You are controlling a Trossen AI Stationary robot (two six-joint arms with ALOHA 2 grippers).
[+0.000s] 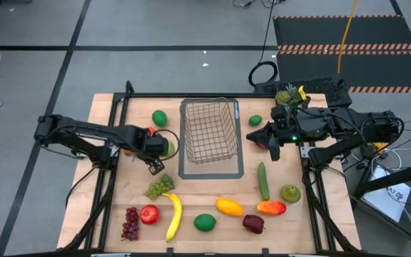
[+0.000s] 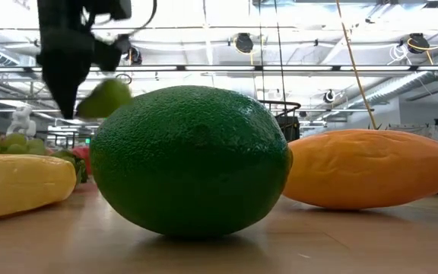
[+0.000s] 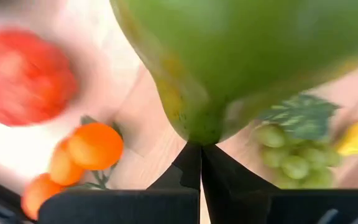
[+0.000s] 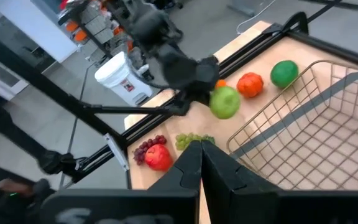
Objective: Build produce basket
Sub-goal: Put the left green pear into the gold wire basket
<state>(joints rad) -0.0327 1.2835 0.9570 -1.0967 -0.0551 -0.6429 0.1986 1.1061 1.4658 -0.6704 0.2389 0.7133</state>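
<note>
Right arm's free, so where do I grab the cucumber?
Take the cucumber across its middle, coming straight down. It lies flat on the table, long axis running front to back, so set the right hand crosswise to span its narrow width.

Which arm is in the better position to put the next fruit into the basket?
The left. Its gripper already holds a green pear just beside the basket. The right gripper is shut and empty.
</note>
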